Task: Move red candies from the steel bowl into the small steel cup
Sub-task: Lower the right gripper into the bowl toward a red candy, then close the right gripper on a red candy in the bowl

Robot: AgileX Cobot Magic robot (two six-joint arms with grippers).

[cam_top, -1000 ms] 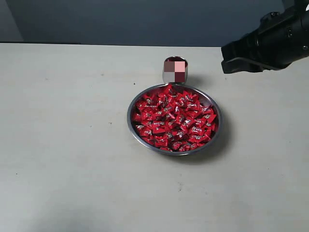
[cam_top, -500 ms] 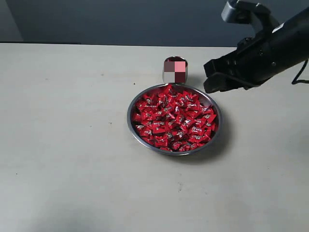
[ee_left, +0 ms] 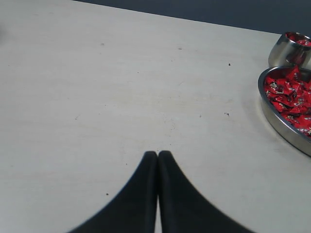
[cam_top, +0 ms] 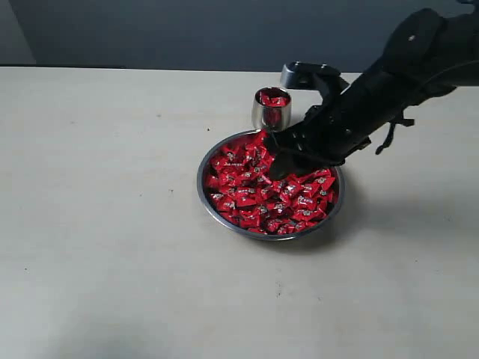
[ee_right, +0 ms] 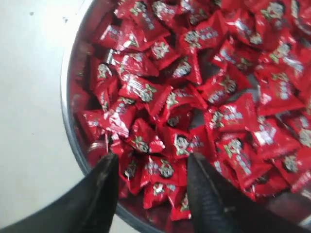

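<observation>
Right gripper (ee_right: 151, 164) over red candies (ee_right: 228, 116); only its wrist view shows jaws apart

A broad, pale beige matte tabletop (cam_top: 112, 224) with faint dark specks fills the scene; behind it stands a plain dark blue-grey wall (cam_top: 187, 30).

Right arm (cam_top: 389, 78) slants down, right jaws spread; left jaws pressed together.

One steel bowl (cam_top: 200, 182), one small steel cup (cam_top: 262, 114), red candies (cam_top: 247, 187) likely dozens.
</observation>
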